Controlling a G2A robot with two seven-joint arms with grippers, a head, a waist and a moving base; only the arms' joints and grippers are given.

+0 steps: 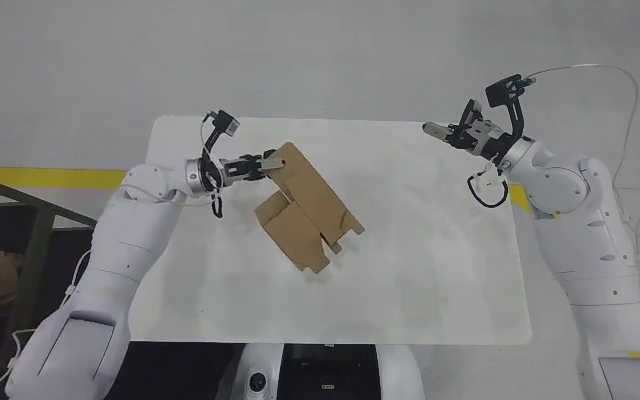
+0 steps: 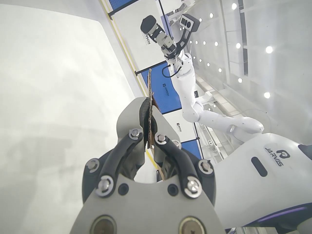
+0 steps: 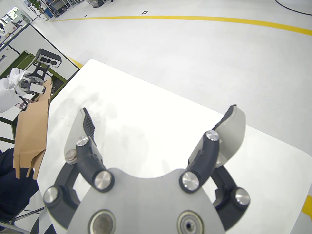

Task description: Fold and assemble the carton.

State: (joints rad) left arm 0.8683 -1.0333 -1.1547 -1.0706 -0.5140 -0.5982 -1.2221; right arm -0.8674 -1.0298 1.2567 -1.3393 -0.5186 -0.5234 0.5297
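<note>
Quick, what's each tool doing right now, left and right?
Left tool: closed, gripping the edge of the carton.
Right tool: open, holding nothing.

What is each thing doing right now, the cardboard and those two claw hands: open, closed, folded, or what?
carton: mostly flat, not yet formed into a box, held by one end.
left gripper: shut on the carton's edge.
right gripper: open, empty, near the far edge of the table, apart from the carton.
</note>
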